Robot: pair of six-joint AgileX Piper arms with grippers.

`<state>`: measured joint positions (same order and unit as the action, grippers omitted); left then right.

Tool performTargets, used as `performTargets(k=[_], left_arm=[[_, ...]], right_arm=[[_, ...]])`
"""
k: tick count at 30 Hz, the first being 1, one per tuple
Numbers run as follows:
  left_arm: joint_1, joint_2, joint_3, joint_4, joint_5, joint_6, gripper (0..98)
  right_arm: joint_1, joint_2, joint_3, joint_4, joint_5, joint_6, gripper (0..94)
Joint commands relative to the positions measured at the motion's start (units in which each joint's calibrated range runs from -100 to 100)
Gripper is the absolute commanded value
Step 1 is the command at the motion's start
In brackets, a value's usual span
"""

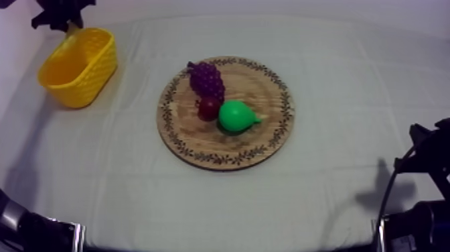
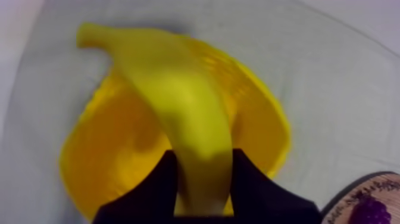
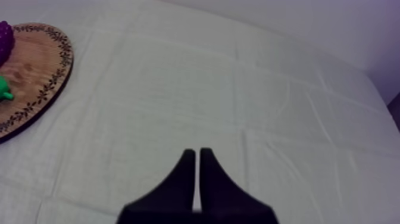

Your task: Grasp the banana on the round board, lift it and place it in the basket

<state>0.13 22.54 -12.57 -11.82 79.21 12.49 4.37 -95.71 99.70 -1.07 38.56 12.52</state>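
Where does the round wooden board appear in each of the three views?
Top view: the wooden board lies mid-table, right of the yellow basket.
Left wrist view: the board shows its rim beside the basket, over which the left gripper holds the banana.
Right wrist view: the board lies on the cloth, apart from the shut right gripper.
Shared landmark: the purple grapes on the board.

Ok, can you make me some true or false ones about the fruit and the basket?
1. The left gripper holds the banana over the yellow basket. True.
2. The pear lies in the basket. False: it lies on the wooden board.
3. The small red fruit sits beside the pear. True.
4. The right gripper holds the grapes. False: it is shut on nothing, and the grapes are on the board.
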Motion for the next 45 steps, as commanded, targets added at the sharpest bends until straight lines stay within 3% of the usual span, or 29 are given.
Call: performTargets(k=[1,4,13,21,27,36,45], left_arm=[[-1.2,0.9,0.4,0.05,-0.6,-0.1,24.6],[-1.9,2.0,1.3,0.09,-1.5,-0.1,27.3],[-1.9,1.0,5.3,0.12,-4.8,-0.5,57.4],[-0.8,-9.3,12.9,0.79,-7.5,-0.3,61.0],[0.7,-24.6,22.4,0.72,-11.2,0.7,54.6],[1.6,-48.5,37.6,0.27,-19.0,0.4,20.4],[1.2,-68.0,58.3,0.51,-30.7,-0.2,3.0]], right_arm=[[0.0,0.0,0.0,0.0,0.0,0.0,0.6],[0.0,0.0,0.0,0.0,0.0,0.0,0.6],[0.0,0.0,0.0,0.0,0.0,0.0,0.6],[0.0,0.0,0.0,0.0,0.0,0.0,0.6],[0.0,0.0,0.0,0.0,0.0,0.0,0.6],[0.0,0.0,0.0,0.0,0.0,0.0,0.6],[0.0,0.0,0.0,0.0,0.0,0.0,0.6]])
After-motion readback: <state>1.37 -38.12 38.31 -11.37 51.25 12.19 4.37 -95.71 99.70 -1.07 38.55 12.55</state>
